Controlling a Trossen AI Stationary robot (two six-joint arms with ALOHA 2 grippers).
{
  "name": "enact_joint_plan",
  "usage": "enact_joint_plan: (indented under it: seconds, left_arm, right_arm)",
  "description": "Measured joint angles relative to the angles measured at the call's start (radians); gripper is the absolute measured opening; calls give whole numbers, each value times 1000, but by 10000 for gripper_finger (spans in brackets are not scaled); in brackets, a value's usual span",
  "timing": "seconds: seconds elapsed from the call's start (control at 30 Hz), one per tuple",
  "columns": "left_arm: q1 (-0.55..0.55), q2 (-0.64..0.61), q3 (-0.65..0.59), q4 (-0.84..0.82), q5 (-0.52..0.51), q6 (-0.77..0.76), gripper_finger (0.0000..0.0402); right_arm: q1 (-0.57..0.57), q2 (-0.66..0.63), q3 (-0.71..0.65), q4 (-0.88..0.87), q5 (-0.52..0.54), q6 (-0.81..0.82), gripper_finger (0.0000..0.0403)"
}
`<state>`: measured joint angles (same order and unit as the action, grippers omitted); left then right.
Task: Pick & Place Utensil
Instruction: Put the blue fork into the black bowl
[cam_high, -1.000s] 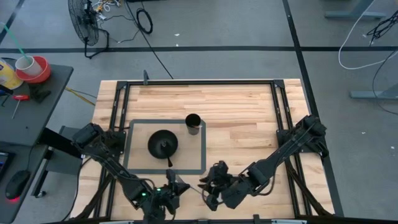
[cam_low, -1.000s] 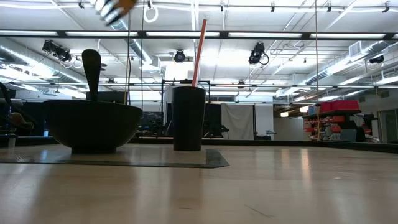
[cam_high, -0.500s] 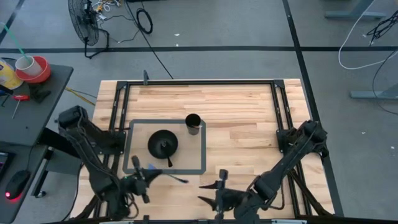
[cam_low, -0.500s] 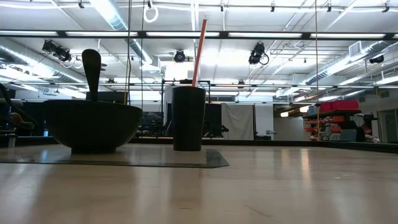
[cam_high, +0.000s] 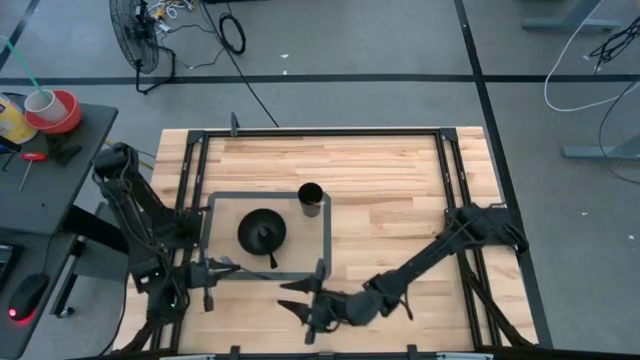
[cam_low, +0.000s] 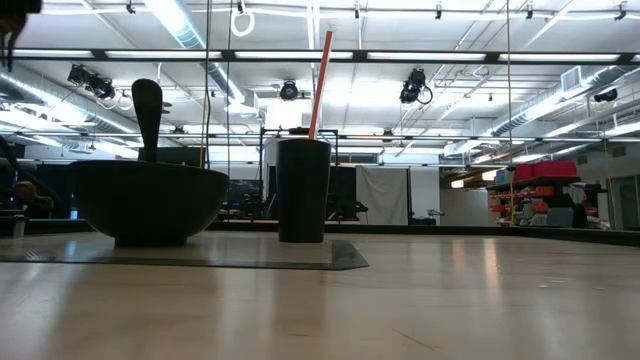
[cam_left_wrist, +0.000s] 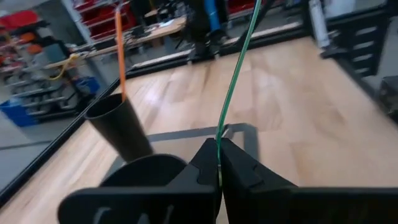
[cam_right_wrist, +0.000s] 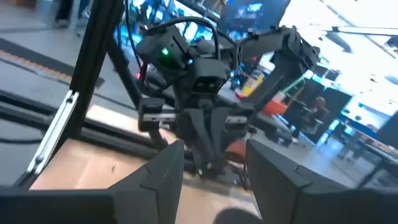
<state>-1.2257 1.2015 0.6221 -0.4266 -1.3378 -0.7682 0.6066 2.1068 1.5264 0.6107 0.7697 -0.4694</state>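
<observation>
Left claw (cam_left_wrist: 217, 149) is clenched on one thin green straw (cam_left_wrist: 239, 62), whose long axis runs straight out past the fingertips. From it, the one black cup (cam_left_wrist: 121, 127), already holding one orange straw (cam_left_wrist: 119, 56), lies ahead beyond the one bowl (cam_high: 262, 232) with its one spoon (cam_low: 148, 110). Right claw (cam_high: 303, 300) hangs released and empty near the mat (cam_high: 326, 250) on the tabletop (cam_high: 400, 180)
</observation>
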Motion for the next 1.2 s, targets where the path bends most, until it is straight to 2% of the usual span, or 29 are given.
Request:
enact_joint_plan:
  seconds: [0.17,0.33,0.5,0.67,1.03,1.2]
  left_arm:
    - [-20,-26,-29,125,15,103,4]
    - [19,-26,-29,215,41,201,4]
    - [59,-26,-29,282,71,283,4]
    - [64,-26,-29,341,90,345,8]
    - [64,-26,-29,375,105,398,11]
    - [64,-26,-29,375,105,413,11]
  right_arm:
    - [-57,11,0,9,-81,28,172]
    - [-88,11,0,59,-219,35,169]
    - [-94,11,0,39,-201,47,166]
    - [-94,11,0,33,-184,48,147]
    - [-92,11,0,28,-188,69,71]
    - [-92,10,0,14,-222,69,24]
